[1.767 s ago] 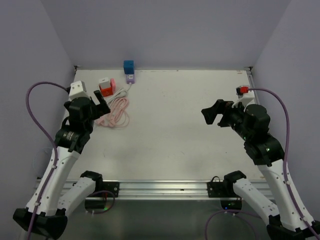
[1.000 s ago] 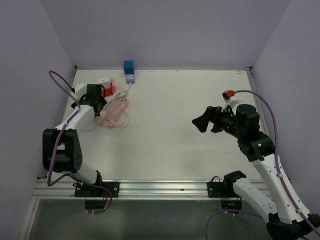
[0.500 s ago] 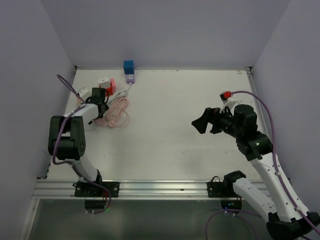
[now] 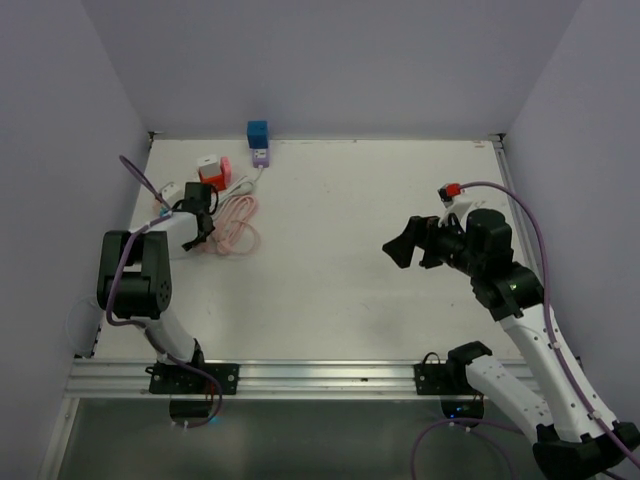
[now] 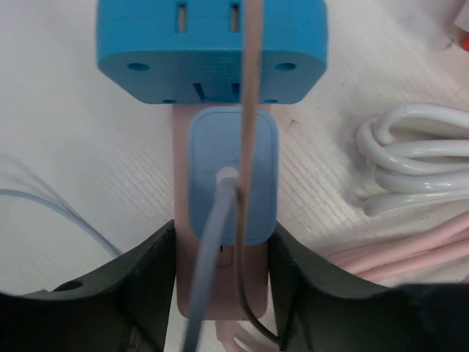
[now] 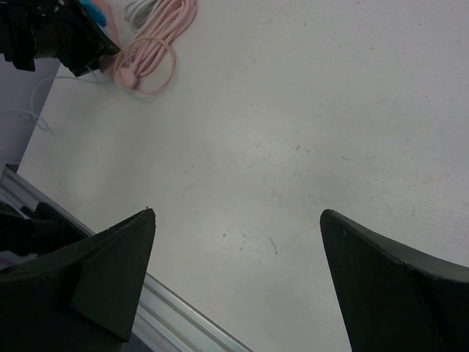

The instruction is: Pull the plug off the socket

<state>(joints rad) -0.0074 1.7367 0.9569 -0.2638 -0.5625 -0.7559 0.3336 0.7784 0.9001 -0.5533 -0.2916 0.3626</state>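
Lowered, left end effector [image 5: 222, 246] straddles rounded blue plastic plug [image 5: 233, 172].

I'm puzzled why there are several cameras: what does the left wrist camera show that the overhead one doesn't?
Only the left wrist view: a bright blue plastic socket block with slots, and a pale blue rounded plug flanked by the left end effector. Only the top view: the right end effector, open, and a small blue box by the back wall. Both: the coiled pink cable, the looped white cable and the left end effector.
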